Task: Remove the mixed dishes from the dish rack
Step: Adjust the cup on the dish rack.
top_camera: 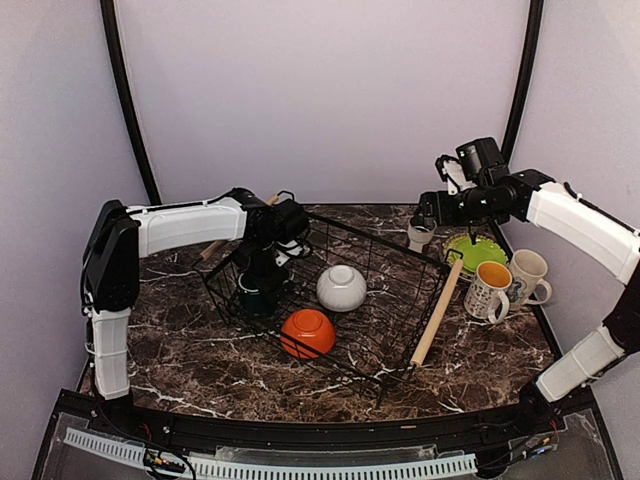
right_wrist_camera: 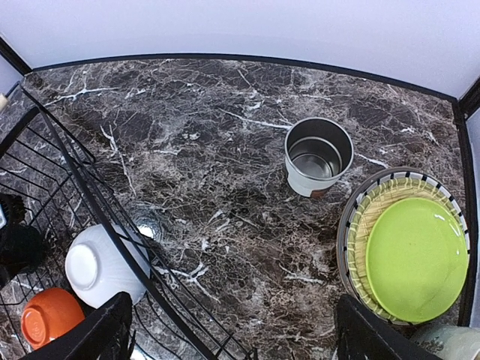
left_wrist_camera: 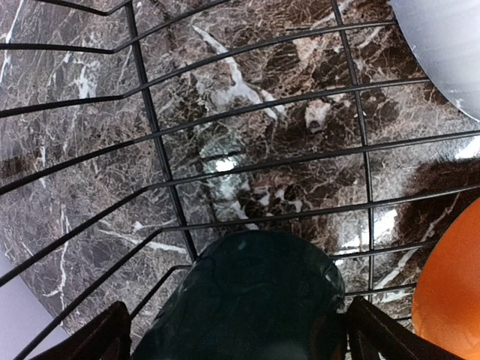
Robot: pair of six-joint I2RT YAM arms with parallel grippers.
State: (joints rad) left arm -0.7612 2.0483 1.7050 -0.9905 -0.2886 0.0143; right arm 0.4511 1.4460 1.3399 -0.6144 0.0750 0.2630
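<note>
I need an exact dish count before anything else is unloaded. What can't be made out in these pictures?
- Top view: the dark green cup is mostly hidden under the left gripper.
- Left wrist view: the cup's near part is cut off by the bottom edge; whether the fingers touch it is unclear.
- Right wrist view: plates under the lime-green plate show only rims; a mug is cut off by the corner.

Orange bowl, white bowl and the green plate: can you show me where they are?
orange bowl (top_camera: pixel 307 333), top view, on its upturned outer side.
white bowl (top_camera: pixel 341 290), top view, on its rounded outer side.
lime-green plate (right_wrist_camera: pixel 416 257), right wrist view, on its flat middle.
</note>
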